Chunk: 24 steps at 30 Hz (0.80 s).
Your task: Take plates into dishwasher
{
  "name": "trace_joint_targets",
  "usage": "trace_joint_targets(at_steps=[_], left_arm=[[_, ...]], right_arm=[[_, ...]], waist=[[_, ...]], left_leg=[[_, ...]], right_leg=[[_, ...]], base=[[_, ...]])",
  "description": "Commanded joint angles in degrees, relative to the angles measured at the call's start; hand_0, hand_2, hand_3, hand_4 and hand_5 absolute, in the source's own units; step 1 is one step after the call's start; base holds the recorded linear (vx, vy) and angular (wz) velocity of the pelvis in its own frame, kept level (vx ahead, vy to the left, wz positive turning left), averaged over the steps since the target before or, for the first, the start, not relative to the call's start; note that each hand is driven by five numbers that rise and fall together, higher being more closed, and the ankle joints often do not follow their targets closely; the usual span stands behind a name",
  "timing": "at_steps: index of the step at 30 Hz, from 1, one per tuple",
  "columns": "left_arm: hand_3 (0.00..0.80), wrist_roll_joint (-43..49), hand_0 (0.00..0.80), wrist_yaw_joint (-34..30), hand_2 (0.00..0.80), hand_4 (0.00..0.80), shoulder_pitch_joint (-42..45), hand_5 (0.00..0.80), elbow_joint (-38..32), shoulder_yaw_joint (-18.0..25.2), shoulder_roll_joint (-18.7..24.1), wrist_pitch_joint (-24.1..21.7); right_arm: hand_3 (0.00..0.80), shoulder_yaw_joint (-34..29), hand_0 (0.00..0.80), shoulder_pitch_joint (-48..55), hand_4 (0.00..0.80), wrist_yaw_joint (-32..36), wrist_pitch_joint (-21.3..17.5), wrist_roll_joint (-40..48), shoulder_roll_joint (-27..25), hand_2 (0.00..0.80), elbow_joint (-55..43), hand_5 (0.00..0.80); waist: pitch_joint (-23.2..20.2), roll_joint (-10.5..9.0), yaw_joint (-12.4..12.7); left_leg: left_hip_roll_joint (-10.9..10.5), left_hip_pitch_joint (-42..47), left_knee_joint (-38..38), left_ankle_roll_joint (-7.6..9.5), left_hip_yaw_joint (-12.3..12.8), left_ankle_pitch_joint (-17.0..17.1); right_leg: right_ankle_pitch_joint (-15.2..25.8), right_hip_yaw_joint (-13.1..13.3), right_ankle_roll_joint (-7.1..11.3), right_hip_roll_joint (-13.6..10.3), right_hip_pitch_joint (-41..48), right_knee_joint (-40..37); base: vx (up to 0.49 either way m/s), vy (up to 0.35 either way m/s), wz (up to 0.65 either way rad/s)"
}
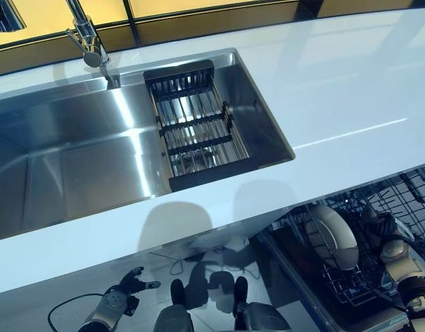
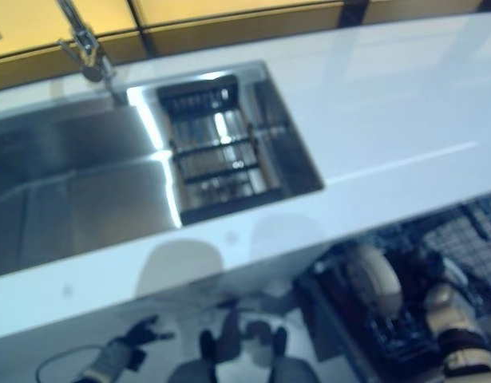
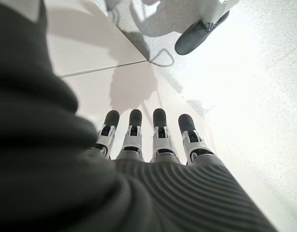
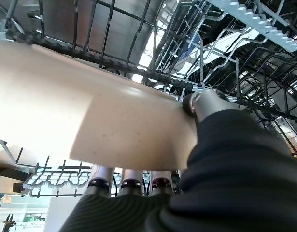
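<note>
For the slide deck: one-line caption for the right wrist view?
Right hand pinches a cream plate between thumb and fingers, inside the wire dishwasher rack.

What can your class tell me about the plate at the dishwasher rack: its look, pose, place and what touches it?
The plate is cream or off-white, plain and smooth, seemingly ceramic with faint speckles. It stands on edge, tilted, among the dark wire tines of the dishwasher rack, below the white countertop. The right hand grips it: thumb on one face, fingers curled behind the other. Whether its lower rim already rests in the rack cannot be told.
</note>
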Motion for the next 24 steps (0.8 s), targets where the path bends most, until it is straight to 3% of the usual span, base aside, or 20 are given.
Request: trace_joint_targets(at_steps=[1, 11, 12, 14, 15, 16, 17, 18, 24], left_arm=[[0.000, 0.51, 0.000, -0.06, 0.000, 0.000, -2.19, 0.000, 0.12, -1.86, 1.24, -0.27], [0.000, 0.84, 0.000, -0.23, 0.000, 0.000, -2.40, 0.000, 0.22, -1.91, 1.23, -0.24], [0.000, 0.78, 0.000, -0.20, 0.000, 0.000, -2.42, 0.000, 0.24, -1.95, 1.20, -0.16], [0.000, 0.72, 0.000, -0.10, 0.000, 0.000, -2.54, 0.000, 0.40, -1.94, 1.10, -0.11], [0.000, 0.74, 0.000, -0.08, 0.000, 0.000, -2.46, 0.000, 0.55, -1.87, 1.10, -0.29], [0.000, 0.75, 0.000, -0.11, 0.000, 0.000, -2.47, 0.000, 0.63, -1.81, 1.11, -0.38], [0.000, 0.80, 0.000, -0.11, 0.000, 0.000, -2.59, 0.000, 0.68, -1.78, 1.03, -0.30], [0.000, 0.78, 0.000, -0.07, 0.000, 0.000, -2.61, 0.000, 0.68, -1.82, 1.00, -0.27], [0.000, 0.90, 0.000, -0.02, 0.000, 0.000, -2.61, 0.000, 0.86, -1.80, 0.83, -0.33]], right_arm=[[0.800, 0.85, 0.800, -0.65, 0.800, -1.12, -0.77, -1.67, -0.27, 0.800, 0.91, 0.800], [0.791, 1.08, 0.791, -0.73, 0.791, -0.90, -0.37, -1.96, 0.15, 0.791, 0.55, 0.791], [0.659, 1.06, 0.659, -0.67, 0.659, -0.86, -0.32, -2.02, 0.15, 0.659, 0.35, 0.659], [0.474, 1.04, 0.474, -0.59, 0.474, -1.03, -0.31, -2.20, 0.28, 0.474, 0.03, 0.474], [0.260, 1.10, 0.260, -0.59, 0.260, -1.16, -0.32, -2.34, 0.40, 0.260, 0.02, 0.260], [0.213, 1.09, 0.213, -0.61, 0.213, -1.15, -0.40, -2.42, 0.40, 0.213, 0.05, 0.213], [0.047, 0.98, 0.047, -0.66, 0.047, -1.10, -0.50, -2.52, 0.38, 0.047, 0.08, 0.047], [0.000, 0.98, 0.000, -0.70, 0.000, -1.04, -0.43, -2.60, 0.39, 0.000, 0.05, 0.000], [0.000, 0.95, 0.000, -0.76, 0.000, -0.97, -0.20, -2.71, 0.60, 0.000, -0.33, 0.000]], waist=[[-1.31, -1.97, 2.01], [-1.41, -2.14, 2.05], [-1.45, -2.17, 2.01], [-1.45, -2.24, 1.95], [-1.45, -2.23, 1.98], [-1.46, -2.23, 1.99], [-1.55, -2.26, 1.96], [-1.59, -2.25, 1.96], [-1.69, -2.32, 1.95]], left_leg=[[-2.48, -4.28, 0.63, 2.36, 0.25, 1.58], [-2.66, -3.98, 0.34, 2.56, 0.19, 1.52], [-2.67, -3.94, 0.32, 2.58, 0.21, 1.51], [-2.68, -3.99, 0.35, 2.58, 0.25, 1.51], [-2.69, -3.94, 0.31, 2.60, 0.25, 1.51], [-2.68, -3.92, 0.33, 2.61, 0.27, 1.50], [-2.71, -3.89, 0.29, 2.63, 0.26, 1.44], [-2.72, -3.87, 0.28, 2.65, 0.25, 1.42], [-2.73, -3.73, 0.31, 2.71, 0.28, 1.29]], right_leg=[[-4.79, -0.51, 0.55, 2.10, -0.43, 4.33], [-4.49, -0.30, 0.62, 2.21, -0.40, 3.99], [-4.48, -0.28, 0.63, 2.22, -0.40, 4.00], [-4.47, -0.20, 0.62, 2.24, -0.37, 3.98], [-4.48, -0.19, 0.62, 2.25, -0.36, 4.00], [-4.48, -0.19, 0.63, 2.24, -0.36, 4.02], [-4.50, -0.18, 0.63, 2.25, -0.37, 3.99], [-4.51, -0.19, 0.63, 2.25, -0.37, 4.00], [-4.61, -0.14, 0.57, 2.27, -0.31, 4.05]], base=[[0.000, 0.000, 0.00], [0.000, 0.000, 0.00], [0.000, 0.000, 0.00], [0.000, 0.000, 0.00], [0.000, 0.000, 0.00], [0.000, 0.000, 0.00], [0.000, 0.000, 0.00], [0.000, 0.000, 0.00], [0.000, 0.000, 0.00]])
